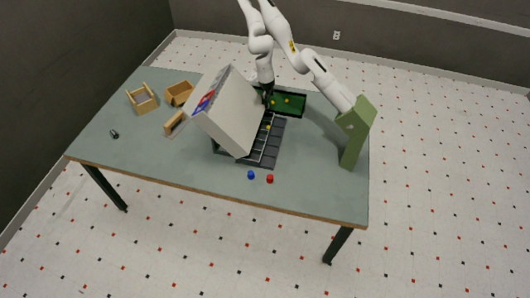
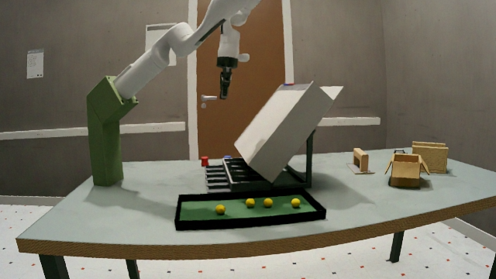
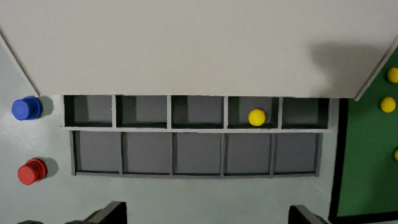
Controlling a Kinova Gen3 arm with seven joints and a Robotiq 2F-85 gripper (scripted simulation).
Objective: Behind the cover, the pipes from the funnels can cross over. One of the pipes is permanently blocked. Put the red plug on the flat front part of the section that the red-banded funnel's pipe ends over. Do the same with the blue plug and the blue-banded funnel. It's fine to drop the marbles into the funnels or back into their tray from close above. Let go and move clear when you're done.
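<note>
In the exterior view, the black two-finger gripper (image 1: 266,103) (image 2: 224,97) (image 3: 207,216) is hanging in the air, fingers pointing down — spread wide and holding nothing. Beside it, the tilted pale box-shaped cover (image 1: 238,108) (image 2: 284,128) (image 3: 190,50) is leaning over a dark five-section rack (image 1: 274,151) (image 2: 232,182) (image 3: 197,131), which is lying lower than the hand. In the wrist view, the red cylindrical plug (image 1: 270,179) (image 2: 204,161) (image 3: 32,171) and the blue cylindrical plug (image 1: 251,175) (image 2: 227,156) (image 3: 27,108) are standing on the grey-green table (image 1: 166,161) (image 2: 136,232) (image 3: 20,145), off past the left-hand fingertip and just beyond the rack's end. One yellow marble (image 1: 268,127) (image 3: 257,117) is resting in a back compartment, second from the tray end, while the flat front parts are carrying no plug. Below the hand's level, the black-rimmed green tray (image 1: 302,107) (image 2: 251,225) (image 3: 342,165) is lying by the rack's opposite end, four more yellow balls (image 2: 220,209) sitting inside it.
</note>
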